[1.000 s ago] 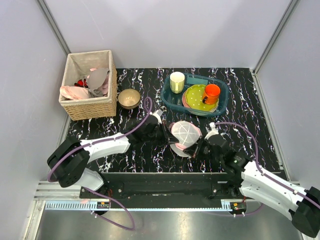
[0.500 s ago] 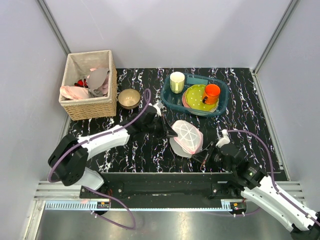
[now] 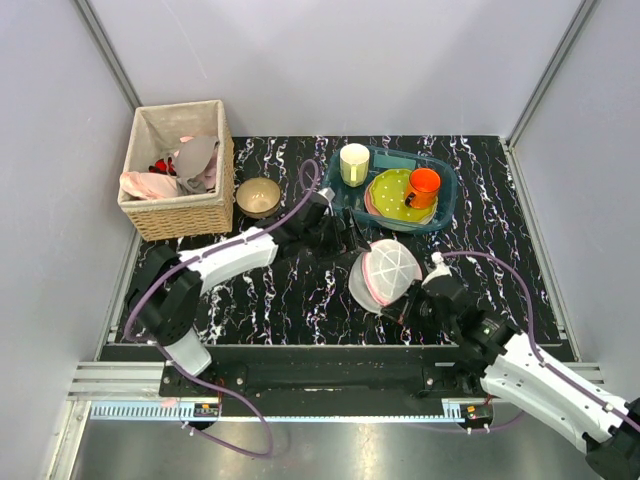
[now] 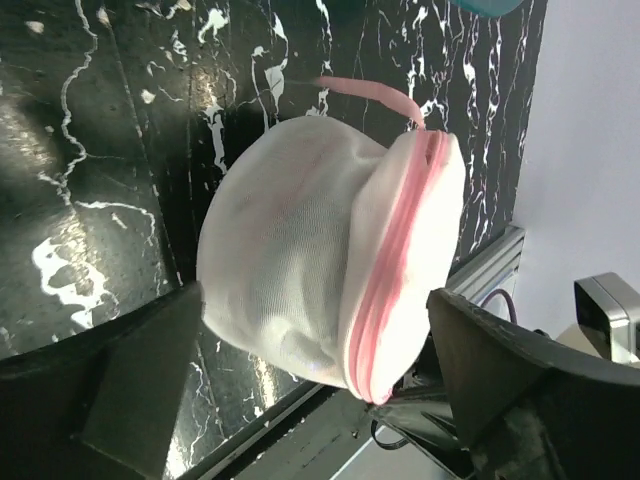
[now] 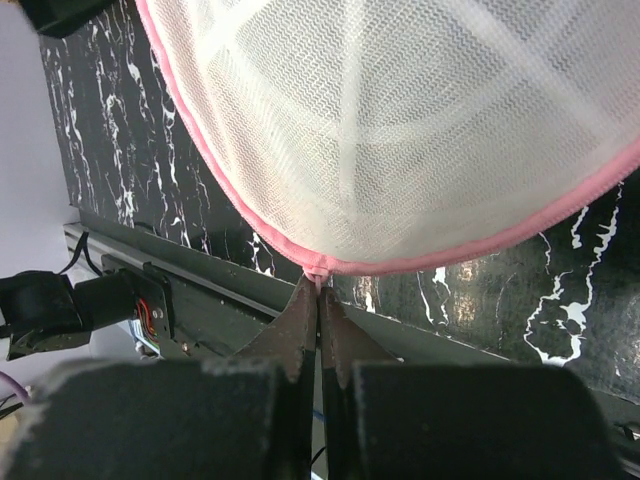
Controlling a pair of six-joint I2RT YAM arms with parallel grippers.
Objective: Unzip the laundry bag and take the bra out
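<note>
The laundry bag [image 3: 386,274], white mesh with pink zipper trim, is propped on edge on the black marble table [image 3: 480,200]. My right gripper [image 3: 404,309] is shut on a small pink tab at the bag's near rim; in the right wrist view the gripper [image 5: 319,288] pinches it just under the bag [image 5: 400,130]. My left gripper [image 3: 352,242] stands open just left of the bag. In the left wrist view the gripper [image 4: 316,300] has its jaws wide on either side of the bag [image 4: 290,240], not touching it. The bra is hidden; only pale mesh shows.
A wicker basket [image 3: 185,212] at the back left holds pale pink and grey cloths and a scrap of dark red. A brass bowl [image 3: 258,196] sits beside it. A teal tray [image 3: 340,197] behind the bag carries a cream cup, plates and an orange mug.
My left gripper has opened, let go of the bag's left edge and drawn back. The bag has shifted right, still pinched by the right gripper, and now stands more on edge.
</note>
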